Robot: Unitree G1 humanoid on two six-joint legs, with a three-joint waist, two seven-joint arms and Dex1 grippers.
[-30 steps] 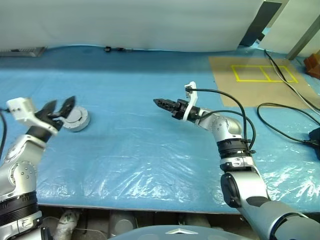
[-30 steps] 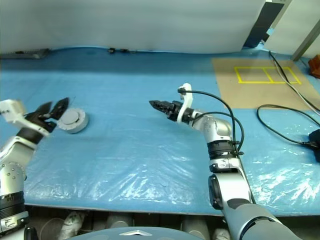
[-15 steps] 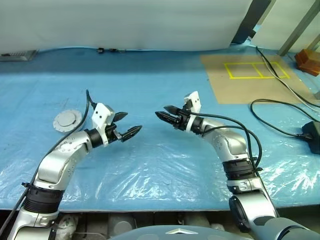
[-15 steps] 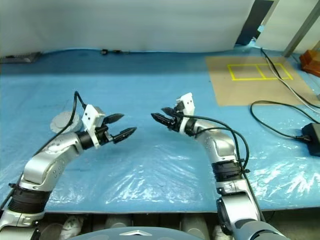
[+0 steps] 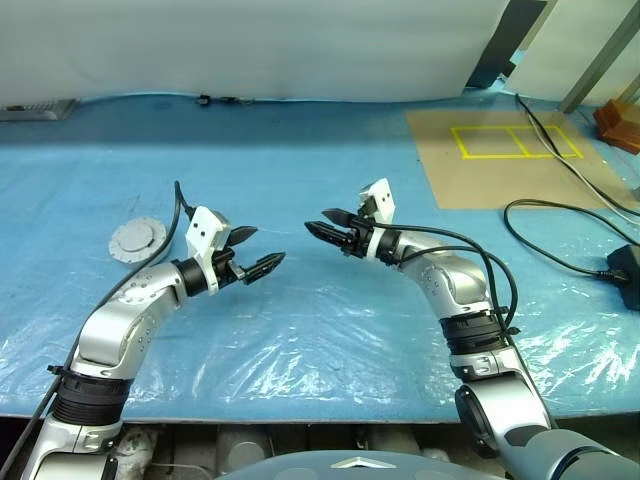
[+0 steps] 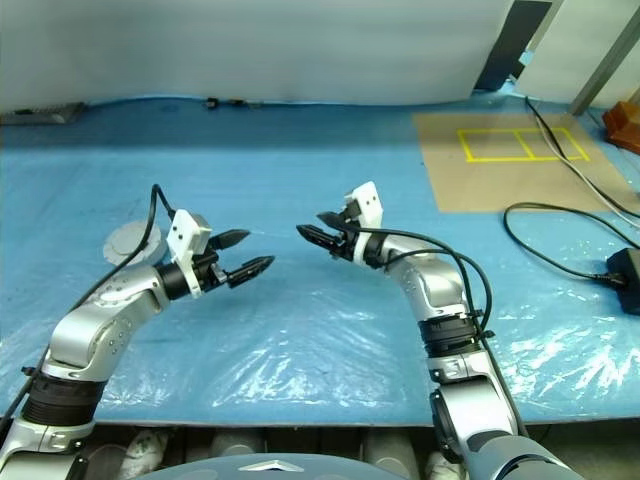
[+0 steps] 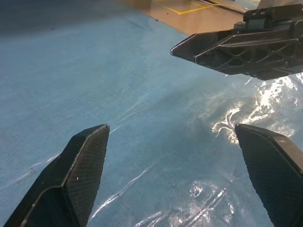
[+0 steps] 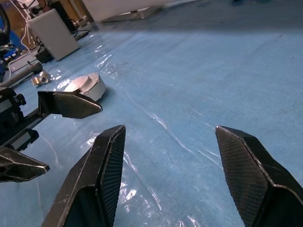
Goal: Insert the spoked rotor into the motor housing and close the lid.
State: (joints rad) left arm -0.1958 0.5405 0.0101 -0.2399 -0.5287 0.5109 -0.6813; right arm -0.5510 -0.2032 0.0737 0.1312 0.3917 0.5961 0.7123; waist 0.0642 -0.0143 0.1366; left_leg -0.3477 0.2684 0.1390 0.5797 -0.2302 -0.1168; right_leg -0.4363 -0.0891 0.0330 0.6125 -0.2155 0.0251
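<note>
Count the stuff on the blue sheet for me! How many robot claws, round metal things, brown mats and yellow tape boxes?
Robot claws: 2, the left claw and the right claw, both open and empty
Round grey motor housing: 1
Brown mat: 1
Yellow tape boxes: 2
Total: 6

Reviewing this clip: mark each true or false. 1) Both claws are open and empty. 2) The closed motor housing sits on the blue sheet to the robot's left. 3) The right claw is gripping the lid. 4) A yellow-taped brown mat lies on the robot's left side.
1) True: the left claw and right claw are open, holding nothing.
2) True: the motor housing, lid on top, rests on the blue sheet.
3) False: it hovers empty over the sheet.
4) False: the brown mat lies on the right.
</note>
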